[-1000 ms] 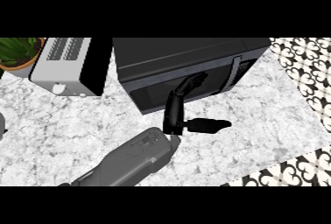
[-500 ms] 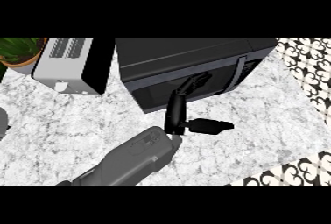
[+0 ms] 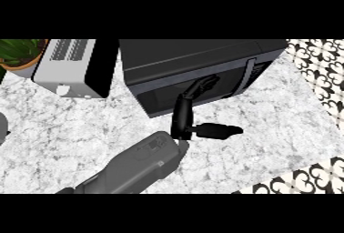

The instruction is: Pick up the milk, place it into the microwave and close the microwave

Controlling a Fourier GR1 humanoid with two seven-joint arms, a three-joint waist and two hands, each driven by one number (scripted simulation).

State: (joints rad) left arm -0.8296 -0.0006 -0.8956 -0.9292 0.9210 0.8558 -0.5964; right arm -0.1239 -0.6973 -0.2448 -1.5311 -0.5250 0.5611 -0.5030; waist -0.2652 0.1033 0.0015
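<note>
Milk: not visible in the head view; its location cannot be told.
Microwave [image 3: 194, 68]: black unit at the 12 o'clock side of the tabletop, its door face turned toward 6 o'clock; the door appears flush with the body.
Microwave handle [image 3: 246, 78]: vertical bar at the 3 o'clock end of the door.
Hand [image 3: 194, 116]: one black hand only, on a grey forearm [image 3: 131, 166] entering from 7 o'clock; whether it is the left or the right cannot be told from this view.
Hand state: fingers [image 3: 201, 86] bent and together, pointing toward 1 to 2 o'clock, tips resting against the microwave door just at the 9 o'clock side of the handle; nothing is held.
Thumb [image 3: 218, 131]: spread apart from the fingers, pointing toward 3 o'clock, above the tabletop and clear of the door.
Tabletop [image 3: 67, 132]: white and grey marble surface carrying all items.
Toaster [image 3: 74, 66]: silver unit with a slotted top, at the 9 o'clock side of the microwave, just beside it.
Potted plant [image 3: 20, 54]: green leaves in a terracotta pot, at 10 o'clock, just beside the toaster's outer side.
Floor [image 3: 322, 68]: black-and-white patterned tiles past the tabletop edge, from 2 o'clock to 5 o'clock.
</note>
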